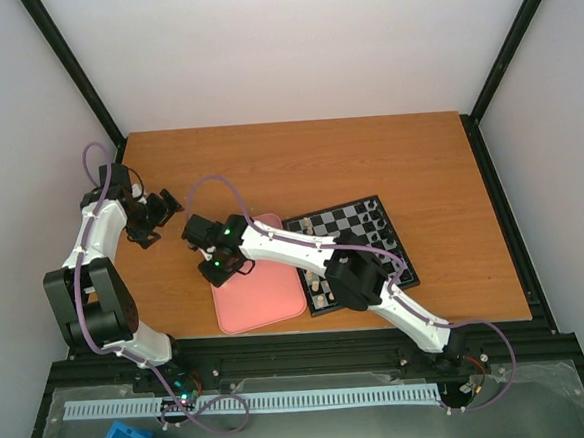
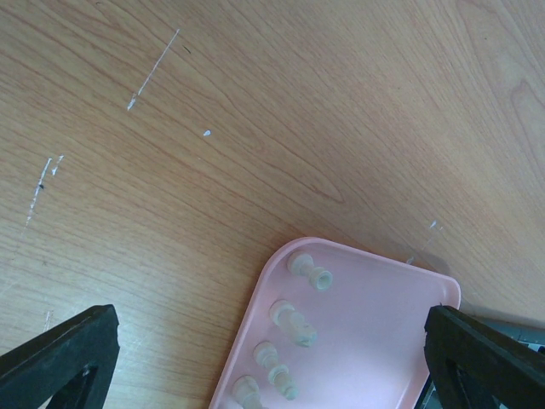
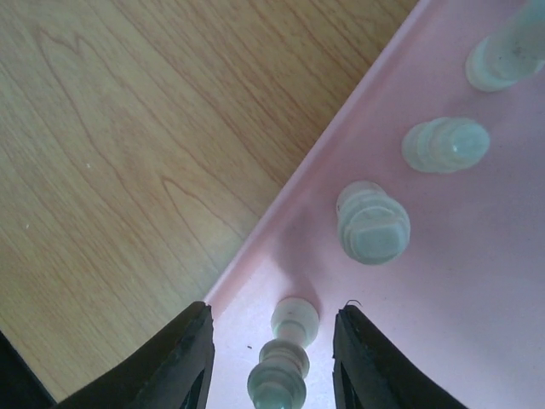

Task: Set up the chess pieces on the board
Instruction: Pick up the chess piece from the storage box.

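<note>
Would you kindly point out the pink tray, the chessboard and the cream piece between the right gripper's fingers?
pink tray (image 1: 261, 306): top external view, bare near-end floor.
chessboard (image 1: 338, 220): top external view, uncovered far squares.
cream piece (image 3: 281, 365): right wrist view, its ribbed middle.

Overhead view from behind, looking down on whole table (image 1: 418, 160); both wrist views close, sharing pink tray (image 3: 477, 324)
</note>
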